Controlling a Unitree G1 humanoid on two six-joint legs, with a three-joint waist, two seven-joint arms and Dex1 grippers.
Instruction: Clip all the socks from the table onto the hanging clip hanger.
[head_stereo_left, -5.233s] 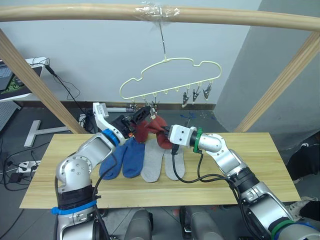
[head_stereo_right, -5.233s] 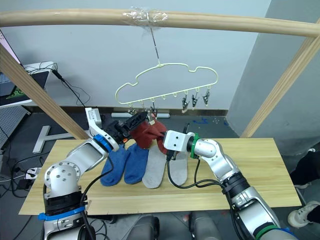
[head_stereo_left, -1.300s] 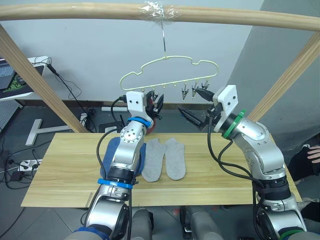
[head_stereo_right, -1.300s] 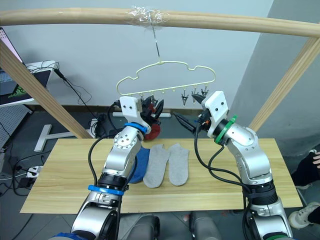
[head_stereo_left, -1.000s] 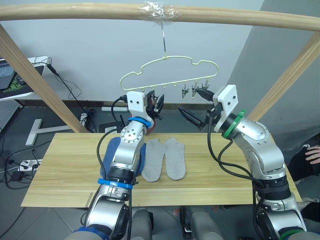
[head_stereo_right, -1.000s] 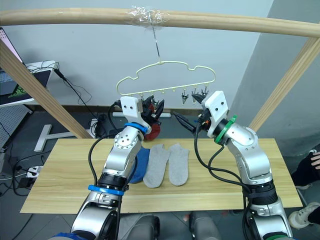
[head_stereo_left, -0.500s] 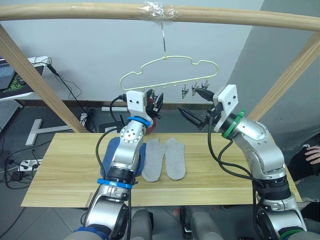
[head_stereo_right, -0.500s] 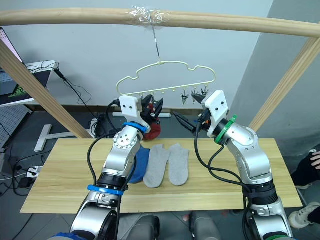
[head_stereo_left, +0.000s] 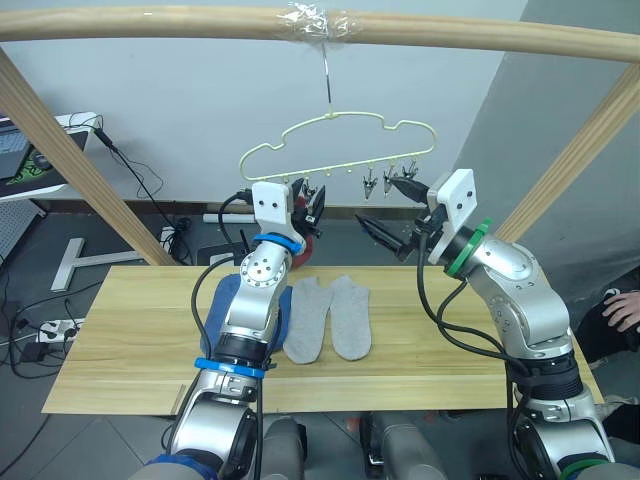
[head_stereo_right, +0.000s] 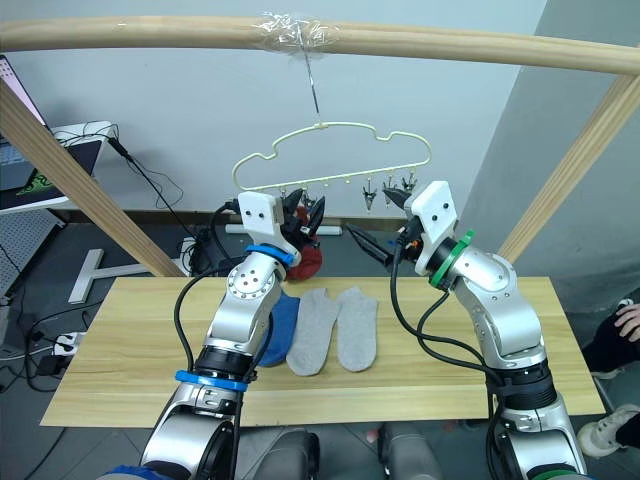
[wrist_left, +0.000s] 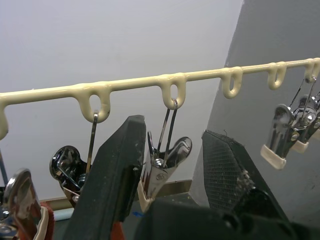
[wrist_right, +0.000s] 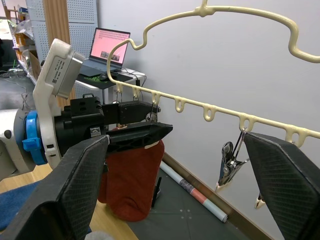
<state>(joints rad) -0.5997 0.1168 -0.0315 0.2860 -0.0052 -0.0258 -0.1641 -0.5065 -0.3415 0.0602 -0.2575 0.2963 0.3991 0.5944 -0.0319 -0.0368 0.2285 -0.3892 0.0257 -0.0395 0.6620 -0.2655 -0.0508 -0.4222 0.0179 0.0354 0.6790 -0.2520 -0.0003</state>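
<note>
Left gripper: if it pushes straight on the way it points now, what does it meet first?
Most likely the metal clip already between the left gripper fingers, hanging from the clip hanger. Beyond it only wall shows, though depth is unclear.

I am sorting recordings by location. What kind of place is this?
Probably a lab or office test area: a taped pole holding the hanger, a laptop on a desk, and loose cables on the floor.

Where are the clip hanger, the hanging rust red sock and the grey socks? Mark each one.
clip hanger (wrist_left: 135, 80): left wrist view, on its lower wire bar.
rust red sock (wrist_right: 132, 185): right wrist view, on the hanging body.
grey socks (head_stereo_left: 350, 318): left eye view, on the sole of the right one.
</note>
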